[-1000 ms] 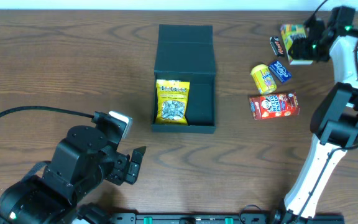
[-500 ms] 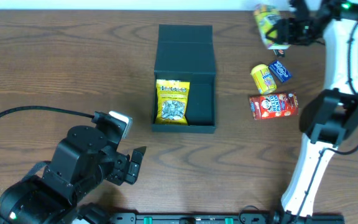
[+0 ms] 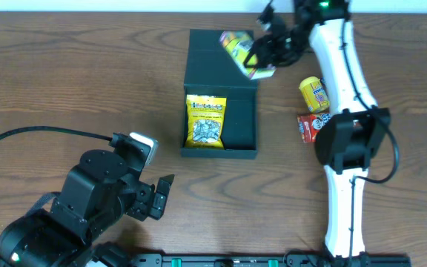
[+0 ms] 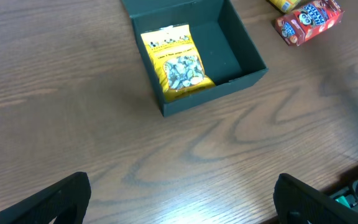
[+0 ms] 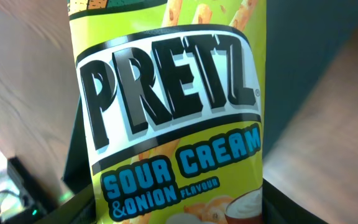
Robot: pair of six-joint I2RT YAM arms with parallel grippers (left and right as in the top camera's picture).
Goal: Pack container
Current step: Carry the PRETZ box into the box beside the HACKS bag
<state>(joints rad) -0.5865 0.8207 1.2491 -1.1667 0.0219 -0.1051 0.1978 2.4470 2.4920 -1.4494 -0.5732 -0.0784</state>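
Toward the far edge of the table, mid-width, the container (image 3: 243,122) is lying open with one yellow packet (image 3: 206,121) already sitting in its left half, so the packing is looking partly done. Over its flipped-back lid the right gripper (image 3: 262,55) is pinching a Pretz pack (image 3: 236,46) that, I'd say, is going in next, while a yellow snack (image 3: 313,94) and a red carton (image 3: 311,127) are waiting toward the right edge. Near the front edge the left gripper (image 3: 160,194) is idling, fingers spread wide and holding nothing.
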